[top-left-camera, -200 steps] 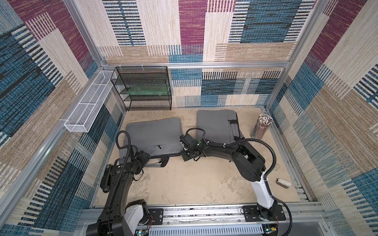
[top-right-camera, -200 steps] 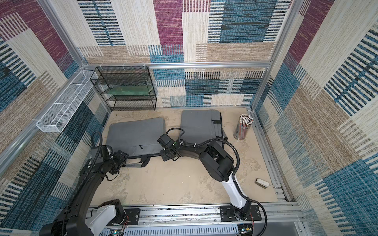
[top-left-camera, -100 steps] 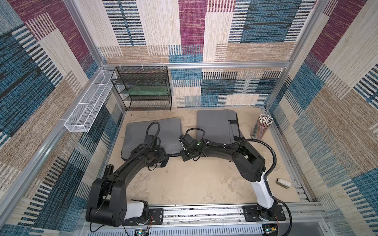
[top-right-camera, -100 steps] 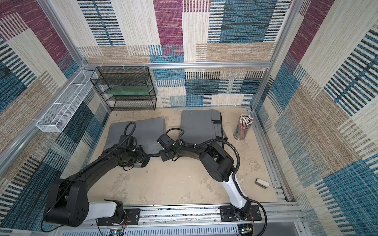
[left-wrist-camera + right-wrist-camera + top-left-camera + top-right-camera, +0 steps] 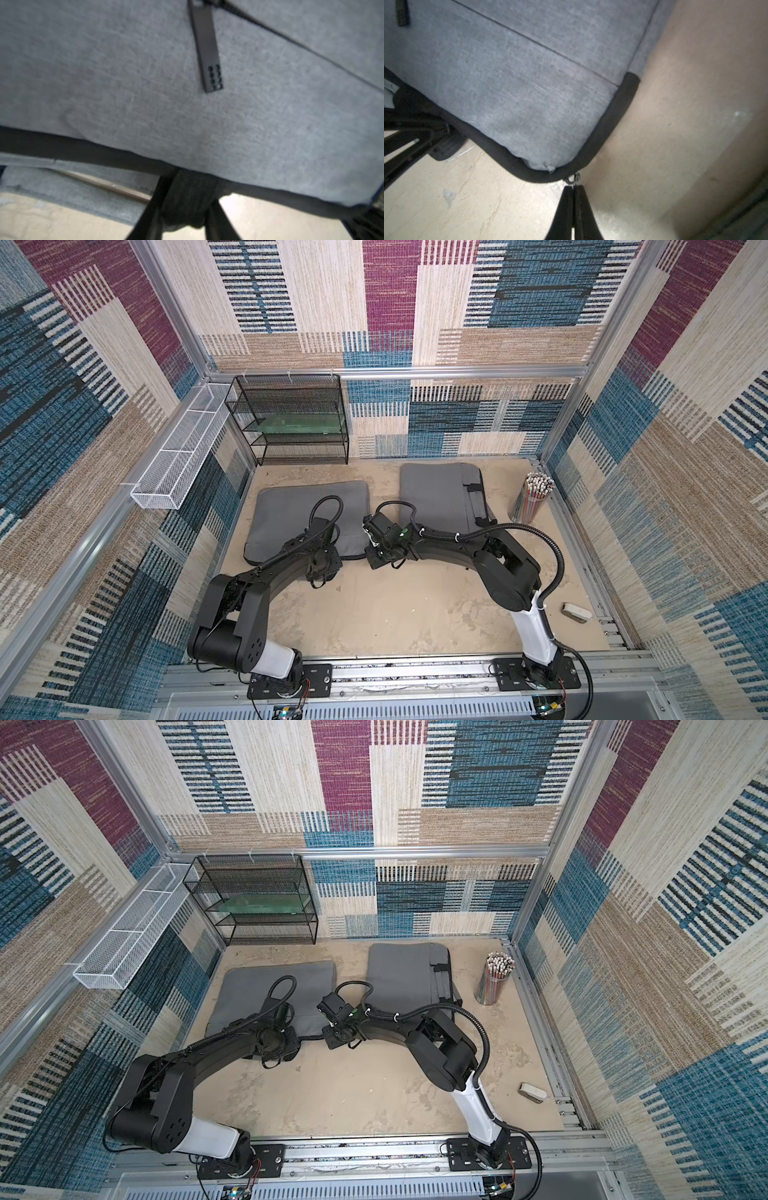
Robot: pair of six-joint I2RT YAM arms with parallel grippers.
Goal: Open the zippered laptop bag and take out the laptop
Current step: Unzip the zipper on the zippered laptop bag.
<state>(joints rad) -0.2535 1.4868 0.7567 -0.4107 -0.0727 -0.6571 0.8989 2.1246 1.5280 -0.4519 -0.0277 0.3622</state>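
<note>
Laptop bag (image 5: 307, 510) is lying flat. Right gripper (image 5: 572, 187) is pinching its zipper pull (image 5: 573, 179); left gripper (image 5: 187, 193) is clamping its handle (image 5: 191, 209).

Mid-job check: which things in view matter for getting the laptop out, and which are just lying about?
Job: laptop bag, its zipper pull, its handle.
Lying about: second grey bag, pencil cup, black wire shelf, white mesh basket, small white block.

Grey fabric laptop bag (image 5: 299, 510), black-edged, lies flat on tabletop (image 5: 395, 614); zipper pull (image 5: 573, 178) sits at its rounded near corner.
</note>
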